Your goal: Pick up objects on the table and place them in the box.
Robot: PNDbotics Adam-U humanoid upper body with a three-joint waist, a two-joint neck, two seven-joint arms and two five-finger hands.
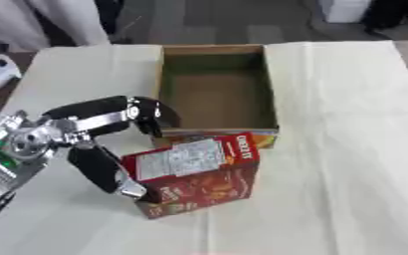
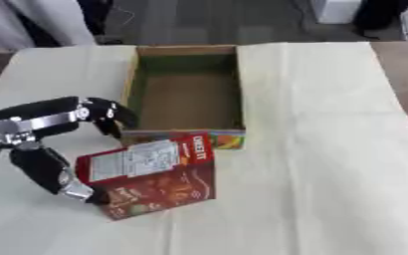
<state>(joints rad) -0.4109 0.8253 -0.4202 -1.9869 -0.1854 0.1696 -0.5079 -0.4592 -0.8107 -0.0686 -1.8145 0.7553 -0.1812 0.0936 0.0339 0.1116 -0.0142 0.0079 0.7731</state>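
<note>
Red carton (image 1: 203, 174) upright on bench (image 1: 347, 149), just before our open box (image 1: 214, 89); our left hand (image 1: 103, 144) fingers curled round its left edge.

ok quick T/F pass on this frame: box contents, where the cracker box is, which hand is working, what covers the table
1. The cardboard box is empty. True.
2. The red cracker box is already inside the cardboard box. False: it stands on the cloth just in front of the box's near wall.
3. The left hand is at the cracker box's left side, one digit low against it, fingers arched above. True.
4. The right hand is holding the cracker box. False: the right hand just shows at the right eye view's top right corner, holding nothing.
5. The table is bare wood. False: a pale cloth covers it.
</note>
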